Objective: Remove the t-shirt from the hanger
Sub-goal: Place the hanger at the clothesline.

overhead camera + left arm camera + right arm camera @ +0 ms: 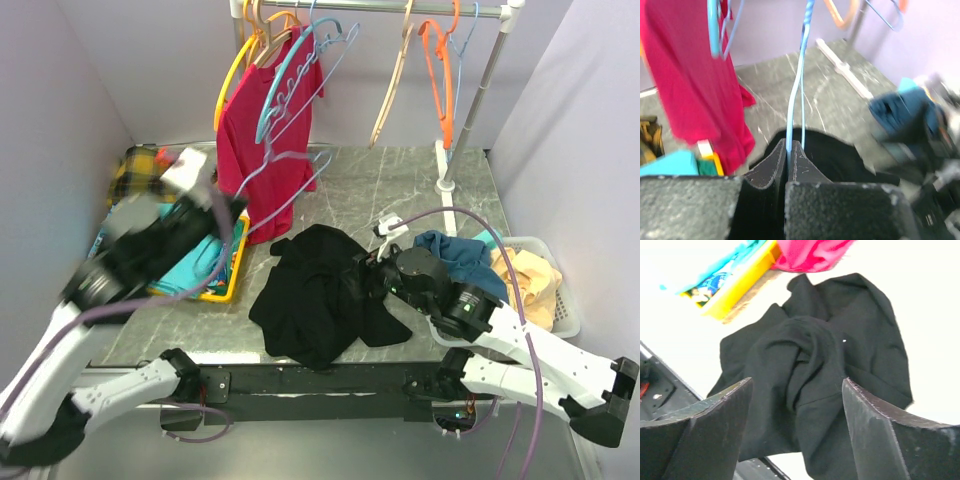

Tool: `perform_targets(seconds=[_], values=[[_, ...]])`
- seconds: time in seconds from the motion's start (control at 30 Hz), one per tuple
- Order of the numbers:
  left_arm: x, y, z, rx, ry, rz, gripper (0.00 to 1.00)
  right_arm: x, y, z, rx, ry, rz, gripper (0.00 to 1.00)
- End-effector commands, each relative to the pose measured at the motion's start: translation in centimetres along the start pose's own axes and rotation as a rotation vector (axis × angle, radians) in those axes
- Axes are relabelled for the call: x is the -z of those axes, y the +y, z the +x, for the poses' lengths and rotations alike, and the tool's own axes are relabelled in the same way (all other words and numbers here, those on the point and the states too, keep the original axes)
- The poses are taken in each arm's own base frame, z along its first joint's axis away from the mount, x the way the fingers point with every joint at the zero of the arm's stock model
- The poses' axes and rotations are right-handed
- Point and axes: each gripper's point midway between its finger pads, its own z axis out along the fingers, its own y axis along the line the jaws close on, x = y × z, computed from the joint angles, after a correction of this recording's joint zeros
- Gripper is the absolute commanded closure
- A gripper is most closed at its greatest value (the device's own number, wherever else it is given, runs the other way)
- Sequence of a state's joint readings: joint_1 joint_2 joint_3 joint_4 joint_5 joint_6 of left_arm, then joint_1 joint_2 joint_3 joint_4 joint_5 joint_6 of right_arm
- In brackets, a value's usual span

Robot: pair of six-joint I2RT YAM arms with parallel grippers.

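Grey marble tabletop [400, 190], lavender walls, clothes rail [400, 6] across the back with several bare hangers and one red shirt [265, 150] on it.

Note the black t-shirt [315, 295]: it lies crumpled on the tabletop, centre front, just ahead of the two arm bases; no hanger is in it.

Your left end effector [788, 145] is raised above the left side of the tabletop and blurred in the top view; its wrist view shows the jaws pressed together on the thin wire of a pale blue hanger [801, 50]; the wire rises straight up from between the jaws; the black cloth shows below and beyond them.

Your right end effector [796, 385] is over the right part of the black t-shirt; the jaws stand wide apart and grip nothing; in its wrist view the bunched cloth fills the gap between the fingers [875, 430]; you cannot tell whether they touch it.

Left of the shirt, a yellow tray [235, 275] with teal cloth; to the right, a white basket [565, 320] with blue and orange garments.
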State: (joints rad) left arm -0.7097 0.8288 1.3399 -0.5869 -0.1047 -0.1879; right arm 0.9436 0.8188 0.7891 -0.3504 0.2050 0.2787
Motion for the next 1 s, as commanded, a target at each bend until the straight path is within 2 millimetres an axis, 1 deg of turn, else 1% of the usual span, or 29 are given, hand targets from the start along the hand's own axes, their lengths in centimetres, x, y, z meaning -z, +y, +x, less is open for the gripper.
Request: perform_targets(seconds=[0.0,0.03,0.1,0.13,0.17,0.2,0.23,0.27,0.3,0.33,0.37,0.4,0.43,0.47,0.5,0.53,0.57,0.6,0.63,0.7,0.73,0.8,0.83,0.87,0.9,0.93,0.97], values=[[-4.9,0.3,-8.7,0.035,-0.253,-0.081,0.99,0.1,1.4,0.2,-0.034,-0.011,-0.063,0.18],[-7.5,0.3,-8.0,0.031,-0.225,-0.094,0.99,0.1,1.6,0.3,-0.036,-0.011,-0.073,0.17],[-9.5,0.1,-8.8,0.031,-0.245,-0.101,0.99,0.0,2.2,0.5,-0.039,-0.015,-0.094,0.15],[-11.3,-0.4,-9.7,0.027,-0.259,-0.083,0.99,0.1,2.4,0.5,-0.038,-0.019,-0.101,0.15],[-12.3,-1.0,-10.0,0.020,-0.260,-0.059,0.99,0.1,2.5,0.5,-0.042,-0.021,-0.104,0.15],[-12.5,-1.6,-11.9,0.020,-0.296,-0.037,0.99,0.0,2.7,0.6,-0.043,-0.022,-0.110,0.15],[-14.9,-1.6,-11.1,0.013,-0.271,-0.041,0.99,0.0,2.9,0.7,-0.040,-0.020,-0.119,0.15],[-15.7,-1.5,-11.5,0.016,-0.276,-0.052,0.99,0.0,3.1,0.8,-0.042,-0.019,-0.123,0.14],[-15.9,-1.5,-13.5,0.018,-0.316,-0.057,0.99,-0.1,3.3,0.9,-0.040,-0.013,-0.134,0.14],[-18.1,-1.3,-12.7,0.010,-0.297,-0.071,0.99,0.0,3.6,1.1,-0.038,-0.007,-0.149,0.14],[-18.7,-1.3,-13.2,0.005,-0.312,-0.077,0.99,-0.1,3.9,1.2,-0.039,0.000,-0.158,0.14],[-18.8,-1.3,-14.6,0.003,-0.349,-0.070,0.99,-0.1,4.1,1.4,-0.041,0.007,-0.170,0.13],[-20.5,-1.3,-13.9,-0.004,-0.342,-0.076,0.99,0.0,4.3,1.6,-0.041,0.013,-0.176,0.12],[-21.3,-1.2,-14.1,-0.012,-0.351,-0.077,0.99,0.0,4.5,1.8,-0.039,0.019,-0.181,0.10],[-21.1,-1.2,-15.9,-0.004,-0.388,-0.085,0.99,0.1,4.3,2.2,-0.037,0.022,-0.173,0.08],[-23.2,-0.9,-14.6,-0.006,-0.354,-0.094,0.99,0.1,4.3,2.3,-0.041,0.021,-0.175,0.08],[-23.9,-0.5,-14.5,-0.004,-0.347,-0.102,0.99,0.2,4.4,2.5,-0.043,0.023,-0.175,0.07],[-24.2,-0.3,-15.0,-0.002,-0.362,-0.109,0.99,0.2,4.3,2.8,-0.048,0.023,-0.175,0.07],[-25.6,0.1,-14.0,-0.006,-0.347,-0.119,0.99,0.3,4.4,2.9,-0.056,0.023,-0.182,0.07],[-26.5,0.8,-13.9,-0.003,-0.372,-0.121,0.99,0.3,4.5,3.3,-0.063,0.020,-0.189,0.07],[-27.2,0.9,-13.3,-0.002,-0.369,-0.117,0.99,0.3,4.7,3.6,-0.065,0.025,-0.201,0.06],[-27.7,1.6,-13.4,0.012,-0.390,-0.130,0.99,0.2,4.8,4.4,-0.068,0.033,-0.210,0.06],[-28.6,2.1,-12.7,0.021,-0.378,-0.139,0.99,0.2,5.0,4.6,-0.076,0.041,-0.222,0.06],[-29.0,1.9,-12.6,0.021,-0.375,-0.119,0.99,0.1,5.1,4.7,-0.079,0.039,-0.226,0.06],[-29.1,1.9,-13.2,0.026,-0.390,-0.120,0.99,-0.1,5.2,5.4,-0.080,0.053,-0.230,0.06],[-30.1,2.0,-12.3,0.020,-0.374,-0.119,0.99,-0.1,5.4,5.6,-0.086,0.056,-0.237,0.06],[-30.5,2.1,-12.1,0.009,-0.370,-0.115,0.99,-0.2,5.5,5.7,-0.087,0.057,-0.243,0.05]])
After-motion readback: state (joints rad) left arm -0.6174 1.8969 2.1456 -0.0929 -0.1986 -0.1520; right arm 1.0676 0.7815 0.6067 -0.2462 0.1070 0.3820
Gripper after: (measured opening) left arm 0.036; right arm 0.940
